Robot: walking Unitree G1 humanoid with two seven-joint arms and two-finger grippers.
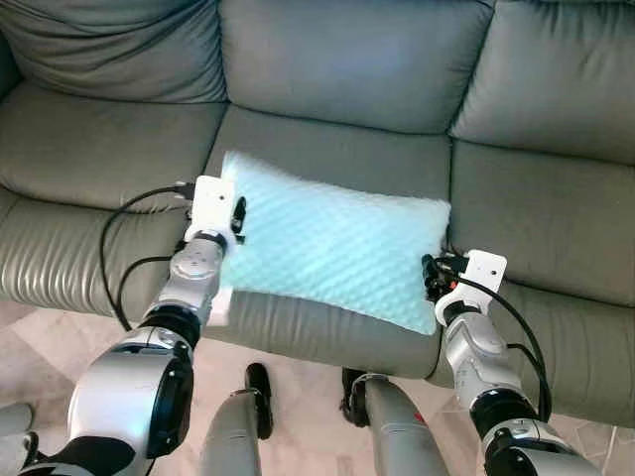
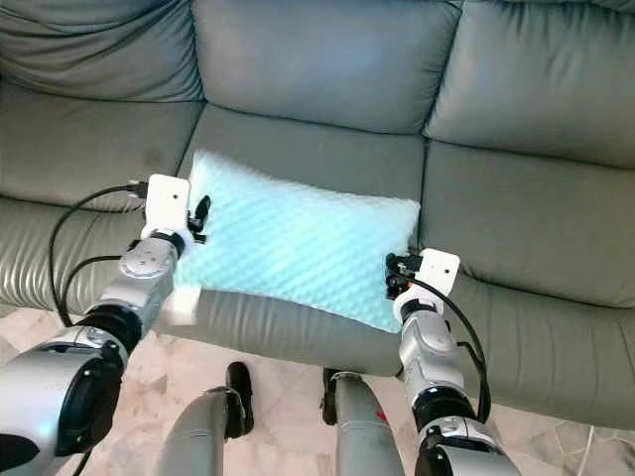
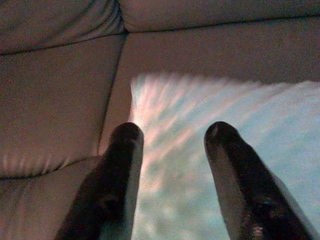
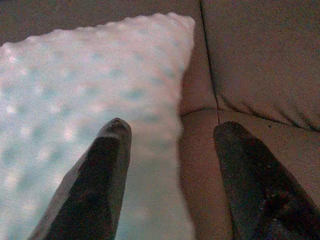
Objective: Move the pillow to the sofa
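A pale mint pillow (image 1: 332, 243) with a bumpy cover lies flat on the middle seat of the grey leather sofa (image 1: 99, 149). My left gripper (image 1: 238, 213) is at the pillow's left edge. In the left wrist view it (image 3: 172, 132) is open, one finger over the pillow (image 3: 200, 100) and the other over the seat. At the pillow's right edge is my right gripper (image 1: 434, 273). It too stands open (image 4: 172, 127), straddling the pillow's (image 4: 75, 75) right edge, with the other finger above bare leather. Neither holds anything.
The left seat (image 1: 89, 139) and right seat (image 1: 546, 208) flank the pillow, with back cushions (image 1: 347, 55) behind. My legs and feet (image 1: 258, 392) stand on the tiled floor (image 1: 308, 436) against the sofa's front edge. Black cables (image 1: 109, 258) loop from my wrists.
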